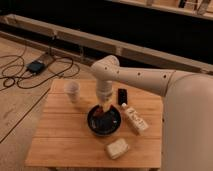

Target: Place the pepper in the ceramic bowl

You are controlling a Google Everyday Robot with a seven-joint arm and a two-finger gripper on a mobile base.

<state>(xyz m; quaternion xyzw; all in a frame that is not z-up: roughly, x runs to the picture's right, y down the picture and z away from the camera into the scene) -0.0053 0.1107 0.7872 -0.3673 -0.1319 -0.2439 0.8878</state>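
The ceramic bowl (pixel 92 125), wide, glossy and dark, stands near the middle of the wooden table (pixel 60 142). My gripper (pixel 104 108) points straight down over the bowl's back half, just above its hollow. It is shut on the pepper (pixel 103 113), a small reddish piece that hangs from the gripper's tip inside the rim line. My white arm reaches in from the right and hides part of the table's right side.
A small white cup (pixel 73 90) stands at the back left of the table. A black rectangular device (pixel 122 96) and a white bottle (pixel 135 119) lie to the right of the bowl, with a pale block (pixel 117 148) in front. Cables (pixel 36 66) lie on the floor to the left.
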